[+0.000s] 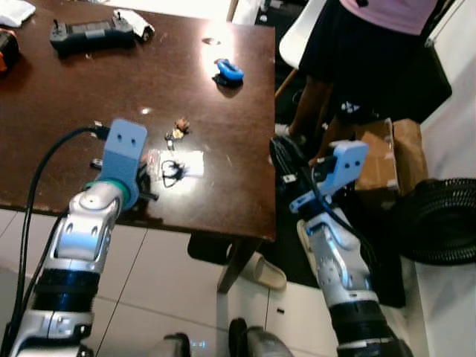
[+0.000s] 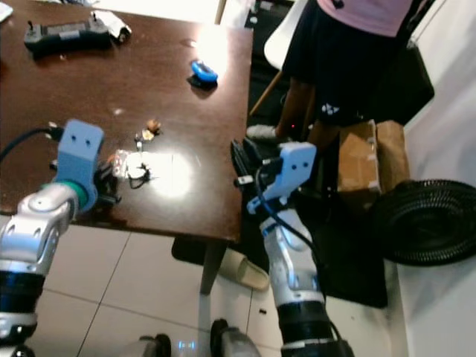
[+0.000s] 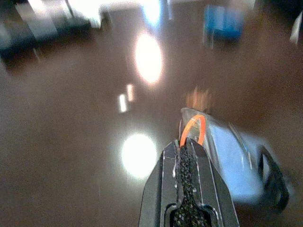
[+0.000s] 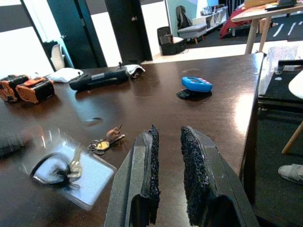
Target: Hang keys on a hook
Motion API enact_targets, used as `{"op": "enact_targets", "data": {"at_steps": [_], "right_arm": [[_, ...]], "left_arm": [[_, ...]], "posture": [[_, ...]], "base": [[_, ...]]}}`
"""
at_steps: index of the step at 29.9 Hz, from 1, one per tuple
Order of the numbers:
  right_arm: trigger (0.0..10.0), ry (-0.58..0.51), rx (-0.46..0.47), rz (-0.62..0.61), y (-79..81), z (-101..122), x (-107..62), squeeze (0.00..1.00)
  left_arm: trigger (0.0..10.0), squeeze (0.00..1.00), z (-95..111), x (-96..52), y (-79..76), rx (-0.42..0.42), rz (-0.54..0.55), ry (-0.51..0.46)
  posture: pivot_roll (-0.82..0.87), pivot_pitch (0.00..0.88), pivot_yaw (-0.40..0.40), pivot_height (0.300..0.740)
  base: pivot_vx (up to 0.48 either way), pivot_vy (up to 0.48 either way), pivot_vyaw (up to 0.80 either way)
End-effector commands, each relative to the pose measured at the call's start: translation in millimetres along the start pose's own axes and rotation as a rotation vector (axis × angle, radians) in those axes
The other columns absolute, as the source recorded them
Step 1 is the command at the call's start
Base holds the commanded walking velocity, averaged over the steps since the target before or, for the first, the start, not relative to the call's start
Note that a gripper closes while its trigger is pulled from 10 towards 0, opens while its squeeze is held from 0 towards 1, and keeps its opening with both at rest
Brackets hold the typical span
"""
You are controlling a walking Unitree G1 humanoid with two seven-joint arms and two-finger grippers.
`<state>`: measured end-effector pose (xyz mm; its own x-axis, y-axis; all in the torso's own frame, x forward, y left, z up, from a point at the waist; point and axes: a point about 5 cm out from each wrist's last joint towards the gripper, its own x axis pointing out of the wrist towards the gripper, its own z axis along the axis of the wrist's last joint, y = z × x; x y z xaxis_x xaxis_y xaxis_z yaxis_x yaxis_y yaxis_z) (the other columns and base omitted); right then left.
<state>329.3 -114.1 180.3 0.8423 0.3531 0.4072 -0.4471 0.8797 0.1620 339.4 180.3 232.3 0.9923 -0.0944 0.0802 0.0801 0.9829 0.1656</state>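
A clear plastic sleeve (image 1: 181, 164) with a black cord and a key lies near the front edge of the dark table (image 1: 223, 126). My left gripper (image 3: 188, 144) is shut, and an orange loop (image 3: 194, 128) at the sleeve's end sticks out from between its tips. A small bunch of keys (image 4: 105, 141) with a brown tag lies just beyond the sleeve. My right gripper (image 4: 168, 135) hovers at the table's right edge, slightly open with nothing between its fingers. A blue object (image 1: 229, 71) sits farther back on the table.
A black controller (image 1: 89, 33) and orange-black packs (image 4: 28, 87) lie at the table's far left. A person in a pink top (image 1: 372, 44) stands by the table's right side. A cardboard box (image 1: 390, 152) and a black round fan (image 1: 439, 219) sit on the floor at the right.
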Motion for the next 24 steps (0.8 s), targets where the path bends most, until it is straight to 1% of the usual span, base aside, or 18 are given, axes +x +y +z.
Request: {"op": "enact_targets", "data": {"at_steps": [1,3,4,5,6,8,9,10,12,13,14,15,17,18,20,22,23,24], "right_arm": [[10.0,0.012,0.005,-0.006,-1.3,-3.1,-2.4,0.00],[10.0,0.012,0.005,-0.006,-1.3,-3.1,-2.4,0.00],[10.0,0.011,0.005,-0.006,-1.0,-3.0,-2.3,0.00],[10.0,0.011,0.005,-0.006,-1.0,-3.0,-2.3,0.00],[10.0,0.011,0.006,-0.005,-0.9,-2.9,-2.4,0.00],[10.0,0.011,0.006,-0.005,-0.9,-2.9,-2.4,0.00],[10.0,0.012,0.007,-0.004,-0.5,-2.9,-2.4,0.00],[10.0,0.012,0.007,-0.004,-0.5,-2.9,-2.4,0.00],[10.0,0.015,0.011,0.004,1.5,-3.8,-2.0,0.00],[10.0,0.017,0.015,0.011,3.8,-4.7,-1.3,0.00],[10.0,0.017,0.018,0.014,5.6,-5.2,-1.2,0.00],[10.0,0.017,0.018,0.014,5.6,-5.2,-1.2,0.00],[10.0,0.018,0.024,0.019,8.1,-6.1,-1.7,0.00],[10.0,0.018,0.024,0.019,8.1,-6.1,-1.7,0.00],[10.0,0.022,0.035,0.018,11.0,-9.3,-5.3,0.00],[10.0,0.022,0.035,0.018,11.0,-9.3,-5.3,0.00],[10.0,0.021,0.045,0.010,12.5,-10.6,-7.2,0.00],[10.0,0.021,0.045,0.010,12.5,-10.6,-7.2,0.00]], "left_arm": [[10.0,0.00,25.3,-4.4,3.2,-0.074,0.063,-0.163],[10.0,0.00,25.3,-4.4,3.2,-0.074,0.063,-0.163],[10.0,0.00,34.6,-6.2,4.9,-0.098,0.093,-0.222],[10.0,0.00,34.6,-6.2,4.9,-0.098,0.093,-0.222],[10.0,0.00,48.9,-8.9,8.6,-0.129,0.155,-0.303],[10.0,0.00,48.9,-8.9,8.6,-0.129,0.155,-0.303],[10.0,0.00,64.7,-11.8,11.9,-0.136,0.214,-0.383],[10.0,0.00,64.7,-11.8,11.9,-0.136,0.214,-0.383],[10.0,0.00,68.6,-11.4,8.2,-0.167,0.228,-0.397],[10.0,0.00,54.0,-8.9,1.4,-0.182,0.187,-0.333],[10.0,0.00,42.8,-8.3,-1.0,-0.206,0.172,-0.281],[10.0,0.00,42.8,-8.3,-1.0,-0.206,0.172,-0.281],[10.0,0.00,28.1,-10.2,-2.0,-0.262,0.182,-0.231],[10.0,0.00,28.1,-10.2,-2.0,-0.262,0.182,-0.231],[10.0,0.00,4.9,-16.0,-1.0,-0.418,0.239,-0.178],[10.0,0.00,4.9,-16.0,-1.0,-0.418,0.239,-0.178],[10.0,0.00,-7.4,-19.0,-2.0,-0.486,0.264,-0.152],[10.0,0.00,-7.4,-19.0,-2.0,-0.486,0.264,-0.152]], "posture": [[-0.08,0.182,-0.017,0.740],[-0.08,0.182,-0.017,0.740],[-0.08,0.182,-0.017,0.740],[-0.08,0.182,-0.017,0.740],[-0.09,0.176,-0.024,0.740],[-0.09,0.176,-0.024,0.740],[-0.09,0.174,-0.026,0.740],[-0.09,0.174,-0.026,0.740],[-0.08,0.160,-0.031,0.740],[-0.09,0.157,-0.031,0.740],[-0.09,0.157,-0.031,0.740],[-0.09,0.157,-0.031,0.740],[-0.09,0.150,-0.030,0.740],[-0.09,0.150,-0.030,0.740],[-0.09,0.138,-0.031,0.740],[-0.09,0.138,-0.031,0.740],[-0.09,0.122,-0.036,0.740],[-0.09,0.122,-0.036,0.740]], "base": [[0.000,0.000,0.00],[0.000,0.000,0.00],[0.000,0.000,0.00],[0.000,0.000,0.00],[0.000,0.000,0.00],[0.000,0.000,0.00],[0.000,0.000,0.00],[0.000,0.000,0.00],[0.000,0.000,0.00],[0.000,0.000,0.00],[0.000,0.000,0.00],[0.000,0.000,0.00],[0.000,0.000,0.00],[0.000,0.000,0.00],[0.000,0.000,0.00],[0.000,0.000,0.00],[0.000,0.000,0.00],[0.000,0.000,0.00]]}}
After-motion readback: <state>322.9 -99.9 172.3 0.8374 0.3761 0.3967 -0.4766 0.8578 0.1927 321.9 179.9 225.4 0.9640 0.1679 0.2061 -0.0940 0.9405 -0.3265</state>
